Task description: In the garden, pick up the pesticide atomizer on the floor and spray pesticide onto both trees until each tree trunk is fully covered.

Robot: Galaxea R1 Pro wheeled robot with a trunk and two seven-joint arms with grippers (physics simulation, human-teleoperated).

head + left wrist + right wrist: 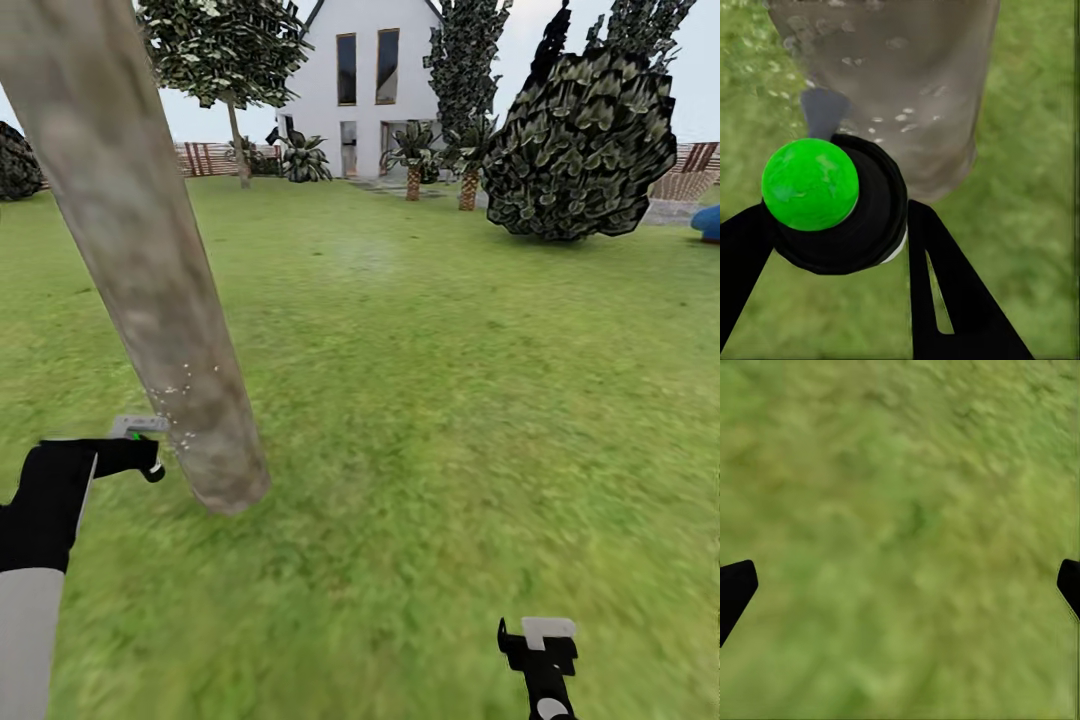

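We are already holding the pesticide atomizer [832, 206] clamped in our left end effector [140, 445], its top showing green in the left wrist view, and we are aiming it at the lower part of the near tree trunk [140, 260], just beside it. Pale droplets are speckling only a small patch there, so we judge most of this trunk and the whole second tree are still waiting. Our right end effector [900, 585] is hanging spread and empty over the grass [450, 400].
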